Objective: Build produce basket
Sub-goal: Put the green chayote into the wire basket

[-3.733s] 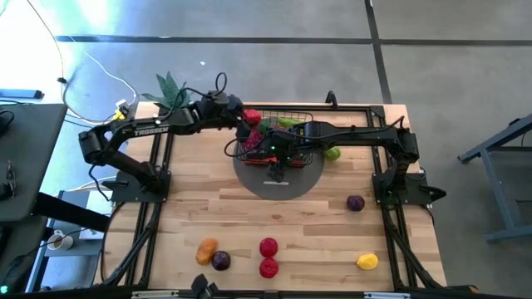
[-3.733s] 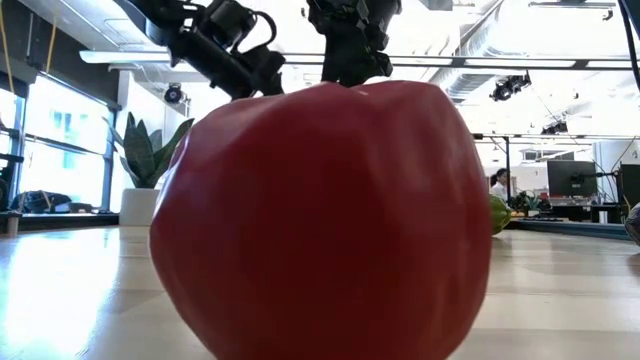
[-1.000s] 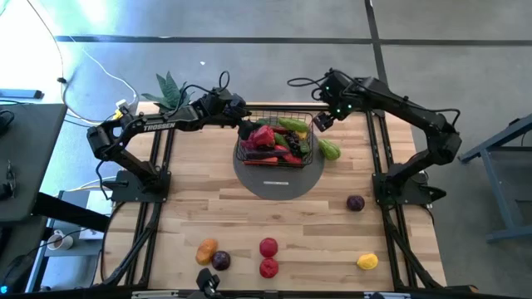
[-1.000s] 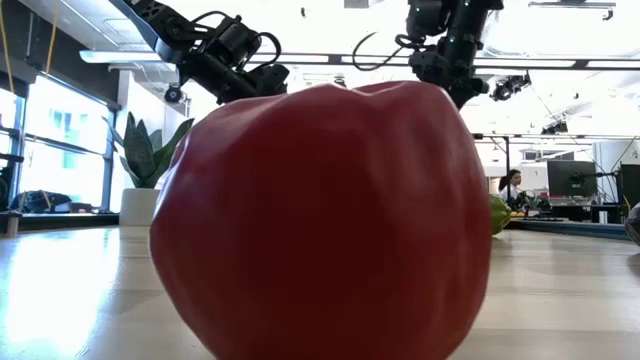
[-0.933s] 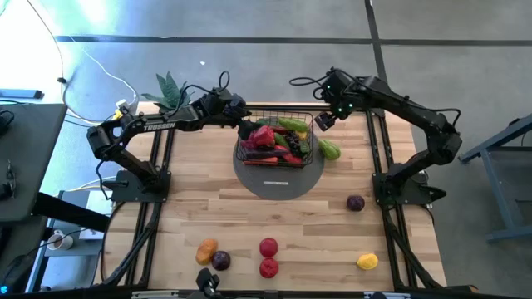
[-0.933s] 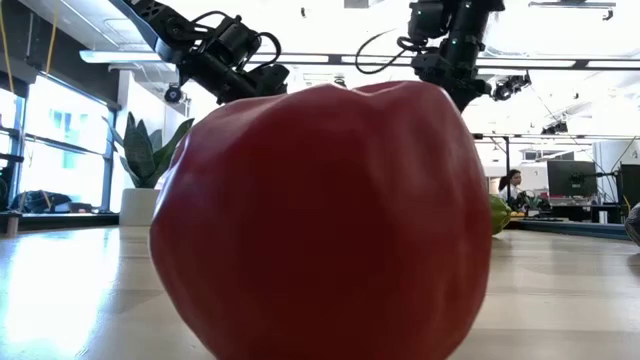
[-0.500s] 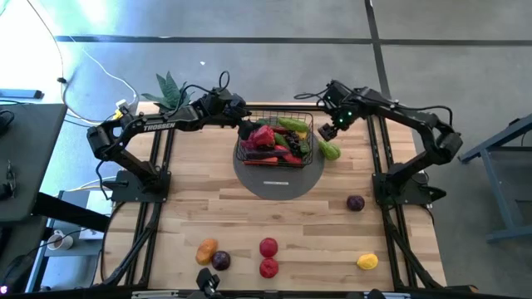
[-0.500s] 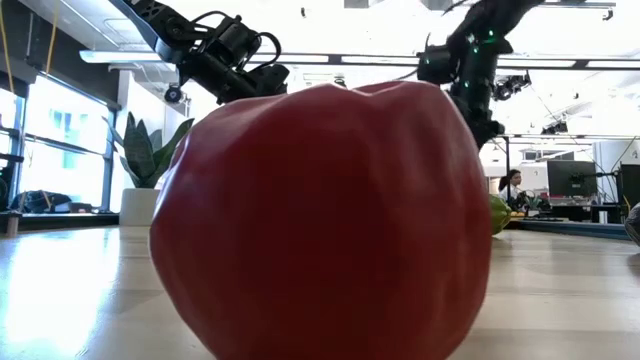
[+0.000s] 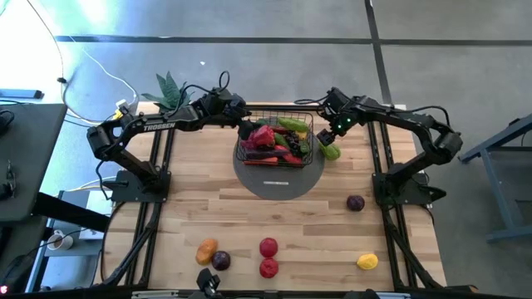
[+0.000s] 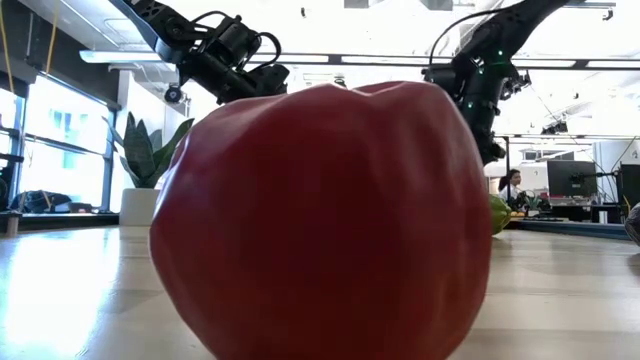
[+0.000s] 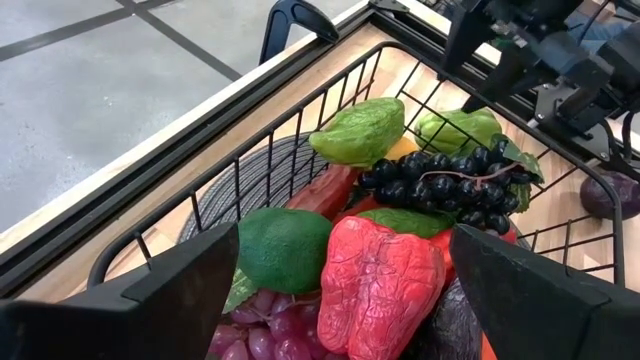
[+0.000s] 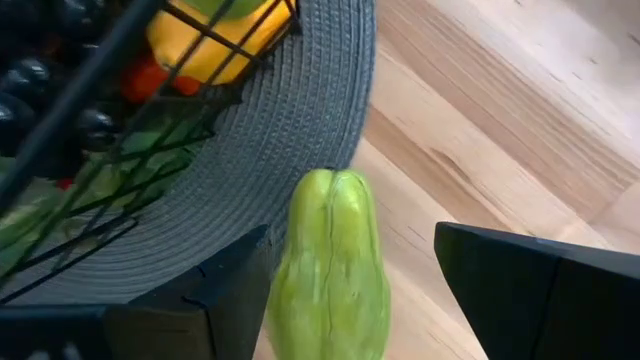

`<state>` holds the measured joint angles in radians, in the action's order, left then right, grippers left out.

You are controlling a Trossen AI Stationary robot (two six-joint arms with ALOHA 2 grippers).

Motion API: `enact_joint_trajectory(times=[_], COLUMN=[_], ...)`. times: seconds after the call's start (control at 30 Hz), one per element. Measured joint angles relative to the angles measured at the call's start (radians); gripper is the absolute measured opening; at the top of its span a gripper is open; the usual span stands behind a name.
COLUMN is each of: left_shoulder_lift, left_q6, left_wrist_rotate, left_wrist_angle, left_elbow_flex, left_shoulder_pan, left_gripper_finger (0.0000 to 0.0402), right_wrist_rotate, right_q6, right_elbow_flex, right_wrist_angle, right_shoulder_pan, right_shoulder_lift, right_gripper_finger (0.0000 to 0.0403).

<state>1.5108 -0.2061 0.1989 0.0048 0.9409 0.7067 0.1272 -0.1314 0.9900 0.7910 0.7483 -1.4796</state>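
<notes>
A: What is the biggest thing here?

B: The pale wooden worktop [image 9: 274,216]. At its far middle lies a flat grey woven round mat [image 9: 274,178], and on this mat stands the black wire-grid basket [image 9: 306,124], already heaped with toy produce: a red bumpy pepper [image 11: 385,280], a bunch of dark grapes [image 11: 450,185], a round green lime [image 11: 285,248].

A: Why is the left gripper [image 9: 247,124] at the basket's far left rim?

B: I think it waits there. Its jaws stand open with nothing between them, and it looks down into the basket.

A: And the right gripper [image 9: 330,137]?

B: It hangs over the pale green ridged squash [image 12: 330,270], which lies on the wood just beside the mat's right edge, outside the basket. Its jaws are apart, one on each side of the squash, not closed on it. I judge it prepares to pick it.

A: What remains?

B: More pieces lie far off near the front edge: an orange fruit [image 9: 206,248], two red ones [image 9: 268,247], a yellow one [image 9: 366,262], and a purple one [image 9: 355,203] at the right.
</notes>
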Motion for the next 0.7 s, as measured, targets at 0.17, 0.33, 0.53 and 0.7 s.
enact_joint_trajectory(times=[0.17,0.33,0.53,0.7], left_shoulder_lift=[0.0,0.0,0.0,0.0], left_q6=[-0.001,-0.001,-0.001,-0.001], left_wrist_rotate=[0.0,0.0,0.0,0.0], left_wrist_angle=[0.0,0.0,0.0,0.0], left_elbow_flex=[0.0,0.0,0.0,0.0], left_shoulder_pan=[-0.001,-0.001,-0.001,-0.001], left_gripper_finger=[0.0353,0.0353,0.0353,0.0353], right_wrist_rotate=[0.0,0.0,0.0,0.0], right_q6=[0.009,0.04,0.043,0.043], right_elbow_flex=[-0.031,-0.032,-0.032,-0.032], right_wrist_angle=[-0.053,-0.09,-0.088,-0.081], right_shoulder_pan=[0.0,0.0,-0.001,-0.003], right_shoulder_lift=[0.0,0.0,-0.011,-0.058], right_gripper_finger=[0.0259,0.0259,0.0259,0.0259])
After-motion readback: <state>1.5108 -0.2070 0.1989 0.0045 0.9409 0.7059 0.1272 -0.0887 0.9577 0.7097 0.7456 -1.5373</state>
